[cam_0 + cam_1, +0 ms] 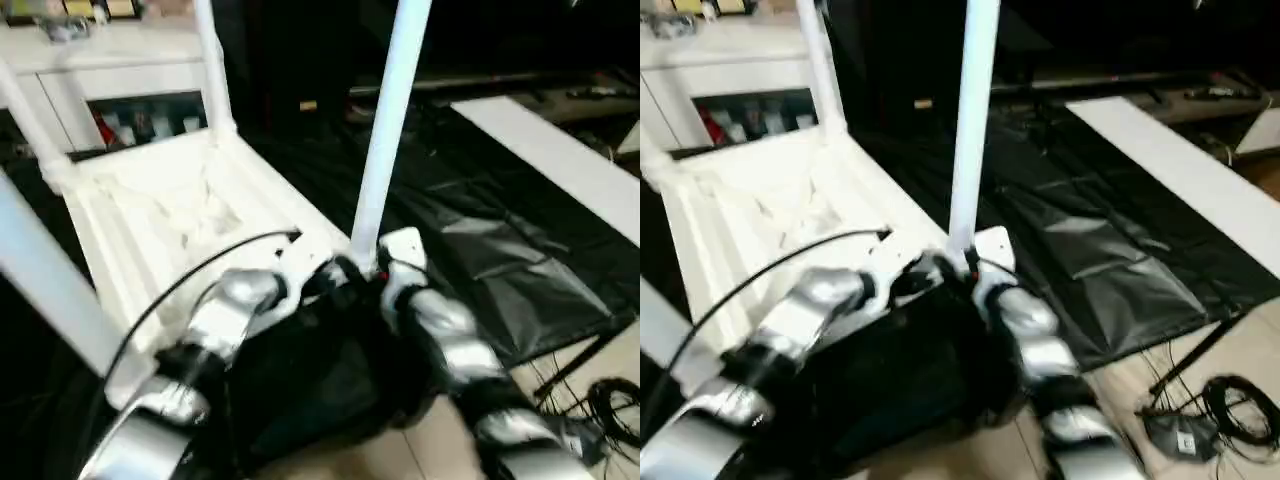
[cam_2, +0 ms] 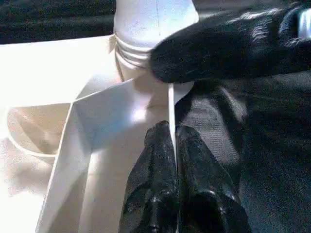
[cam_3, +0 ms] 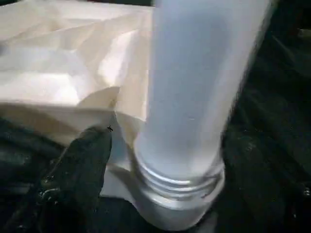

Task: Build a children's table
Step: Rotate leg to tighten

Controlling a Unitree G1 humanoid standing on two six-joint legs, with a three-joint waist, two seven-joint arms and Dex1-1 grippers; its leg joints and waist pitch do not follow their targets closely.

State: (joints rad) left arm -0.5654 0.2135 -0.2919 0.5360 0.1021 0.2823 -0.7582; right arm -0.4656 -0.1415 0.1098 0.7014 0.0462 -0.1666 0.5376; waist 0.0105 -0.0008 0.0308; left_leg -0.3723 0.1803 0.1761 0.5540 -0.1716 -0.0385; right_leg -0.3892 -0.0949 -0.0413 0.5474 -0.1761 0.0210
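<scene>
Two silver forearms, built of rounded, glossy metallic segments, flank the standing white leg (image 1: 385, 150) of the children's table: the left forearm (image 1: 225, 315) on the leg's left, the right forearm (image 1: 450, 345) on its right. Black joints separate the silver shells. A thin black cable (image 1: 190, 275) arcs over the left forearm, toward the leg's foot. A dark, black sheet lies between the two arms, nearer than the leg. Each wrist ends in glossy black fingers (image 2: 160, 194) with rounded, slightly tapered tips.
</scene>
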